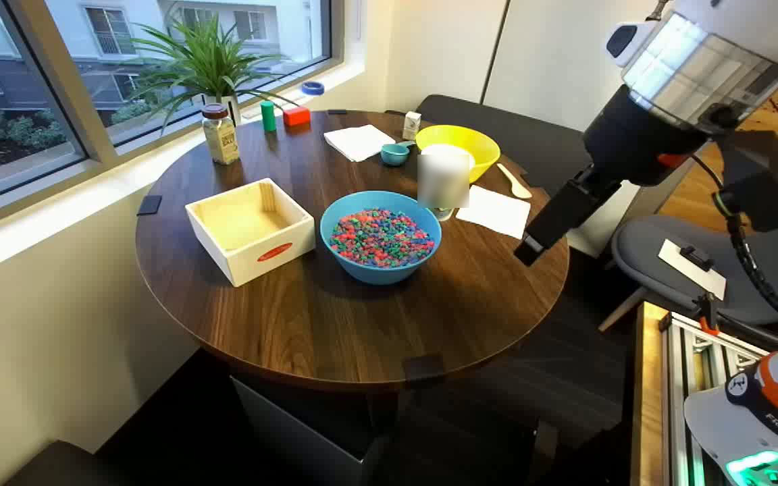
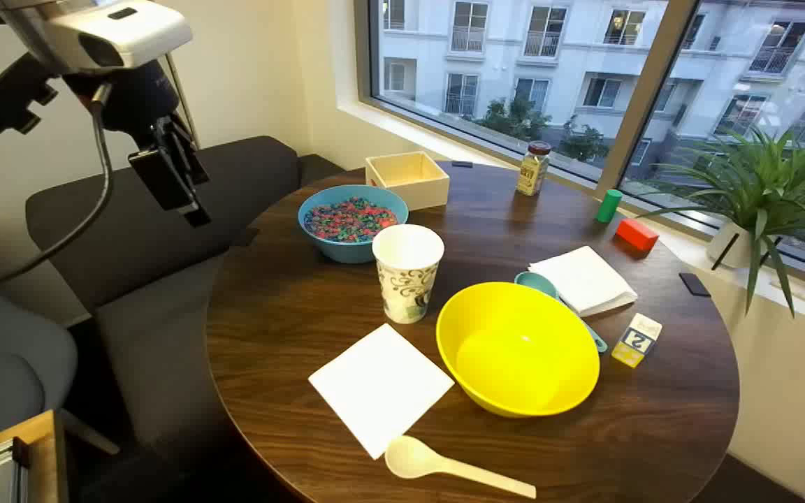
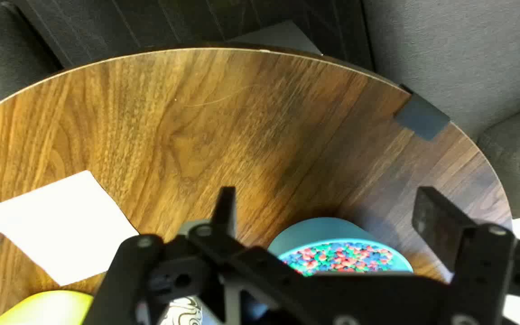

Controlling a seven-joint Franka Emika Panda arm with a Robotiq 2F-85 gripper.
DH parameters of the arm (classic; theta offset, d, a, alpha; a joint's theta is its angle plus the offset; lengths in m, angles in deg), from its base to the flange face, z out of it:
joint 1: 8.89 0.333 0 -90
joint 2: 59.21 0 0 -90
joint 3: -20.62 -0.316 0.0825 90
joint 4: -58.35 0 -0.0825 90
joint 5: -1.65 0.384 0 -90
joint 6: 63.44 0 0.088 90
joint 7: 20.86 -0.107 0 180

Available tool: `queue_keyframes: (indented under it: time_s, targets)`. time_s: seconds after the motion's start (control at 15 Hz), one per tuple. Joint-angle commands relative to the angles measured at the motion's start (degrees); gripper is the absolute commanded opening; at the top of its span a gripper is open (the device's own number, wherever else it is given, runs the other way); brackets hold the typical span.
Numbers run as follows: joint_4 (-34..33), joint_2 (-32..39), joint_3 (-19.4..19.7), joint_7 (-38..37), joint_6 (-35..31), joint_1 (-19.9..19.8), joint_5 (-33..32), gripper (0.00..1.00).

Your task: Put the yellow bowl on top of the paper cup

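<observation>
The black jaws hang in mid-air with their two fingers (image 3: 436, 221) wide apart, at the end of a white robot arm (image 1: 706, 64). In the wrist view, the gap between them frames part of a round blue plastic bowl (image 3: 314, 230) holding small multicoloured pieces (image 3: 341, 258), which stands on a round dark wooden counter (image 1: 308, 324). Near that bowl, a whitish tapered paper cup (image 2: 409, 283) with greyish scrolled print stands upright; in an exterior view it is mostly blurred. A bright yellow round plastic bowl (image 2: 521, 349) sits open side up, directly on the counter, near the cup and well apart from the jaws. A flat white square napkin (image 2: 381, 391) lies near the yellow bowl and the cup, and a pale wooden spoon (image 2: 453, 468) rests just beside the napkin. On the yellow bowl's far side from that napkin are a teal measuring scoop (image 2: 537, 282), a folded white napkin (image 2: 584, 279) and a small white, blue and yellow block (image 2: 636, 340). An open square box of pale wood (image 1: 247, 260) stands just beside the blue bowl. Farther out, by the window (image 2: 657, 84), are a labelled jar (image 2: 532, 171) with a dark red lid, a green cylinder (image 2: 609, 206), a red block (image 2: 636, 235) and a leafy plant (image 2: 766, 188) in a white pot (image 2: 745, 251).
</observation>
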Motion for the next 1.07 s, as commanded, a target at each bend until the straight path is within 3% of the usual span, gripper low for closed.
queue_keyframes:
  time_s: [0.0, 0.73, 1.0]
  targets:
    - [-0.11, 0.18, 0.80, -0.45, 0.12, 0.88, -0.62, 1.00]
    - [-0.11, 0.17, 0.80, -0.45, 0.12, 0.88, -0.62, 1.00]
    - [1.74, -2.09, 1.92, -4.19, -0.69, -3.82, -6.39, 1.00]
